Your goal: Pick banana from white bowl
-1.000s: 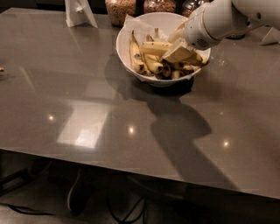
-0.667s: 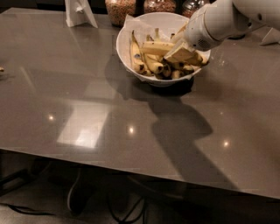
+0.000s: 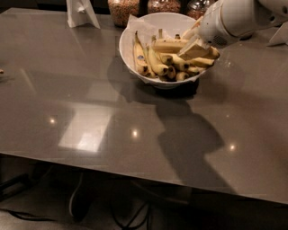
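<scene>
The white bowl (image 3: 135, 27) stands at the back middle of the grey table and holds several yellow bananas. The banana (image 3: 139, 55), long, gently curved, with a small sticker, lies along the bowl's left inner side. Shorter black-tipped bananas (image 3: 177, 63) are bunched to its right. My gripper (image 3: 191, 43) reaches in from the upper right on a white arm (image 3: 238, 18). It is down inside the right half of the bowl, among the bunched bananas and apart from the long banana. It hides part of the bunch.
Glass jars of grain (image 3: 122, 10) stand right behind the bowl at the table's far edge. A white folded card stand (image 3: 81, 13) sits at the back left. A white object (image 3: 280, 35) shows at the right edge. The table's front edge (image 3: 135, 173) runs across below.
</scene>
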You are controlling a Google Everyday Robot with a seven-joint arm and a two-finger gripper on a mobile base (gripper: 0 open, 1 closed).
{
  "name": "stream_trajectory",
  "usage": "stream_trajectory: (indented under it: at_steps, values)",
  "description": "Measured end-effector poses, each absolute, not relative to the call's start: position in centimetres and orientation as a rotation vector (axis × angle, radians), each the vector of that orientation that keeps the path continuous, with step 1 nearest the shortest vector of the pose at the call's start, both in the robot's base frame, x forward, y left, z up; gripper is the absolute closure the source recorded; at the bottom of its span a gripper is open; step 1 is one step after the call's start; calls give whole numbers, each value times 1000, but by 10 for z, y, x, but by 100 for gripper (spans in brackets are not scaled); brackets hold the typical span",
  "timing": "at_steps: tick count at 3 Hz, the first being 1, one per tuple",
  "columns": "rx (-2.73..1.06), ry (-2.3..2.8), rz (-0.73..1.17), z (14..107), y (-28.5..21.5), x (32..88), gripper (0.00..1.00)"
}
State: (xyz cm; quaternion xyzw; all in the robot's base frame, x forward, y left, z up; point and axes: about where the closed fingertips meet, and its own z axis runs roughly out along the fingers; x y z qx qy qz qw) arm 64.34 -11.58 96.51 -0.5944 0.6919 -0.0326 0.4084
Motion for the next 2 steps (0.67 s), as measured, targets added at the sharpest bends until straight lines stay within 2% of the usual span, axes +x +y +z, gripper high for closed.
stream_trajectory:
  at_steps: [2]
  values:
    - [-1476, 1626, -4, 994, -124, 614, 100]
